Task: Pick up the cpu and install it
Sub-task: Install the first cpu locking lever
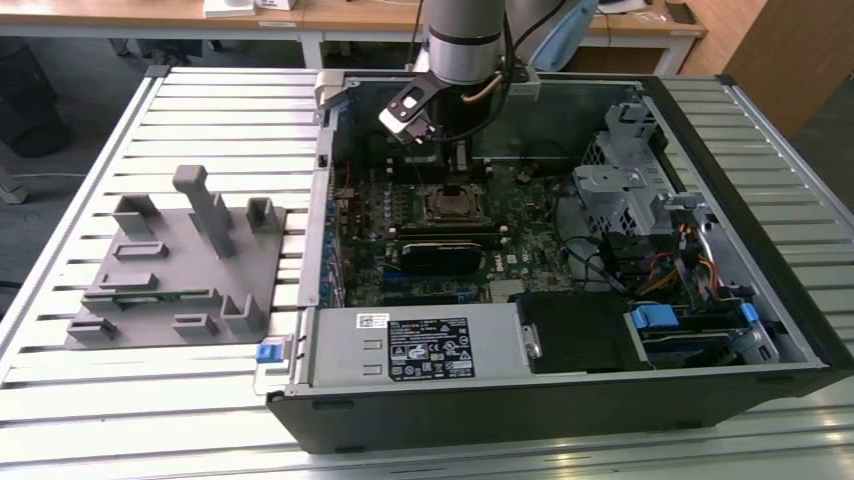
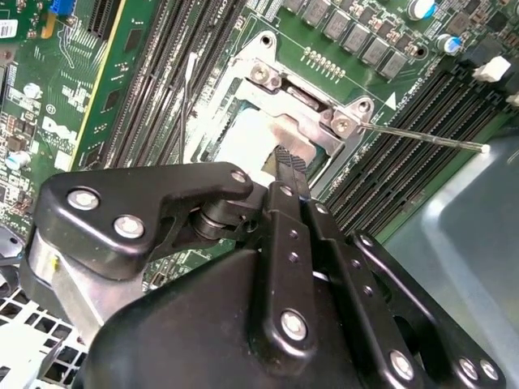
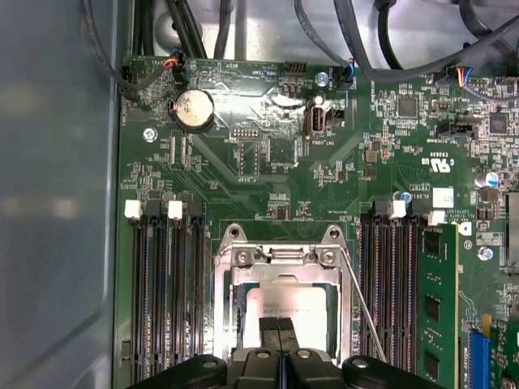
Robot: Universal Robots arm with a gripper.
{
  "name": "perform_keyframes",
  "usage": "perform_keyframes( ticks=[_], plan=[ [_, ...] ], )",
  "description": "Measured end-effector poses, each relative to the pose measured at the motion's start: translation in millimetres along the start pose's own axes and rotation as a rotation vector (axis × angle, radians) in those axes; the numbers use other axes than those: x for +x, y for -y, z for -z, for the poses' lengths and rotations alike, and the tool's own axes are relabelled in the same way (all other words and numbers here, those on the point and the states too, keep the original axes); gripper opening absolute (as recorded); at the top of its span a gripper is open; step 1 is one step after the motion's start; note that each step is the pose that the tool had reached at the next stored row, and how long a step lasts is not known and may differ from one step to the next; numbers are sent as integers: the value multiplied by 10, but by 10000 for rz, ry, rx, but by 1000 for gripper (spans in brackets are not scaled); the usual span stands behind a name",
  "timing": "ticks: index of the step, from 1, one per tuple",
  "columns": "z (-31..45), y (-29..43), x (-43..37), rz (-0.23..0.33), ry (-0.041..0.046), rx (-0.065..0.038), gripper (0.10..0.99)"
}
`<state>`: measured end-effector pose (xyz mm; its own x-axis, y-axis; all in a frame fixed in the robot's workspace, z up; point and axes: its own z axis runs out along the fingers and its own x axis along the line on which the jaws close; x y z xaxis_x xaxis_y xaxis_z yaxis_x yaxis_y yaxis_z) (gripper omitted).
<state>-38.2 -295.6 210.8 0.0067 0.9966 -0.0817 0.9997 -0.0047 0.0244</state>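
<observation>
end effector [image 3: 276, 326]: fingers pressed together, holding nothing, tips over cpu [image 3: 304, 301]
cpu: flat inside socket frame [image 3: 280, 258]

The arm [image 1: 465, 40] is a smooth silver-grey tube ending in a black collar. A black cable [image 1: 503, 80] loops beside the arm, and a white-and-black camera box [image 1: 408, 108] is clipped to its side. The pincer [image 2: 285, 158] is matt black, built of broad rounded links pinned with shiny silver screws [image 2: 130, 227] and flat bars with small bolt heads in rows. It has two narrow fingers [image 3: 268, 332] with ribbed tips. A pale metal bracket [image 2: 49, 275] shows beneath the links.
</observation>
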Motion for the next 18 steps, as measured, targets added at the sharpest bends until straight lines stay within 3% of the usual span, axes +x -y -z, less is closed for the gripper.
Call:
perform_keyframes(
  ticks=[5,9,18],
  plan=[
    [14,-1,-1,0,1,1,122],
    [101,-3,-8,-1,0,0,122],
    [485,-12,-40,0,2,1,122]
  ],
)
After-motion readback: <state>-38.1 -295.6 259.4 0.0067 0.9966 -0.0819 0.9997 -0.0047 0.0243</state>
